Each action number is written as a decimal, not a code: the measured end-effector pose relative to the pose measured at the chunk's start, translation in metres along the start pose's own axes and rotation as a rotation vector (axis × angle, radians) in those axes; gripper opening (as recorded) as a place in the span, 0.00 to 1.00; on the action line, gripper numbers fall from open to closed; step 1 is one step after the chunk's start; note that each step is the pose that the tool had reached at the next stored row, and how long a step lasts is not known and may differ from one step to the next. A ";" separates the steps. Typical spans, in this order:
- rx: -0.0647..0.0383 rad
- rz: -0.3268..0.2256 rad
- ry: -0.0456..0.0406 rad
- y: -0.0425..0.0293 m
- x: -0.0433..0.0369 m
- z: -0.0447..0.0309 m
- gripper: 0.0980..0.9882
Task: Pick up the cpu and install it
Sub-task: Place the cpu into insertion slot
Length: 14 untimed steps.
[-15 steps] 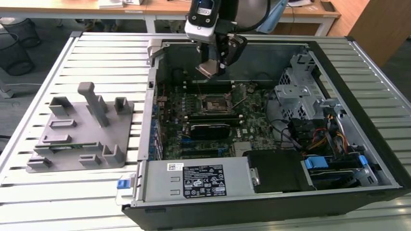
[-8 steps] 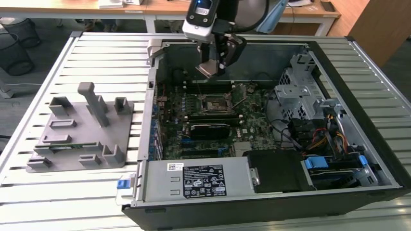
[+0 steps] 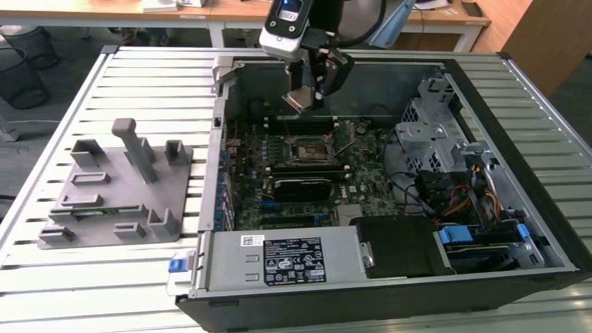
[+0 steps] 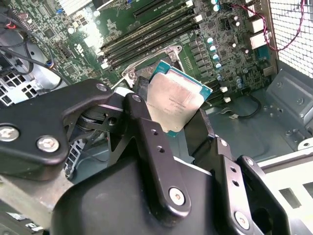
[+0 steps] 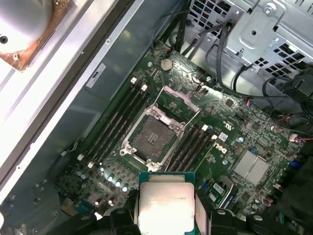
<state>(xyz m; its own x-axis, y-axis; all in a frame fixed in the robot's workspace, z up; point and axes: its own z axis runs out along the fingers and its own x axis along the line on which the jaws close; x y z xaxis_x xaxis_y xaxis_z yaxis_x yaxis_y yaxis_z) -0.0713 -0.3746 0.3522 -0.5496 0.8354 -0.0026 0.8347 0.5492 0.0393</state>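
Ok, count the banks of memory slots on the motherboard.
2. One bank flanks the socket toward the case wall; the other bank flanks its opposite side. The cpu may hide more.

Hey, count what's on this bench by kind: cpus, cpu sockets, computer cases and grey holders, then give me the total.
cpu: 1
socket: 1
case: 1
grey holder: 1
Total: 4
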 end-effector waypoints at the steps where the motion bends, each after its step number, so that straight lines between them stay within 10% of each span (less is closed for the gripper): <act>1: 0.000 0.006 -0.0002 0.0000 0.0000 0.0000 0.50; 14: 0.000 0.081 -0.0032 0.0000 0.0000 0.0002 0.50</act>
<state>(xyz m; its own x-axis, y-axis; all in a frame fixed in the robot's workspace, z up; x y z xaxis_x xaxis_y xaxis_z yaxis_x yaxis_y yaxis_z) -0.0714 -0.3747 0.3520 -0.4799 0.8773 -0.0026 0.8766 0.4796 0.0393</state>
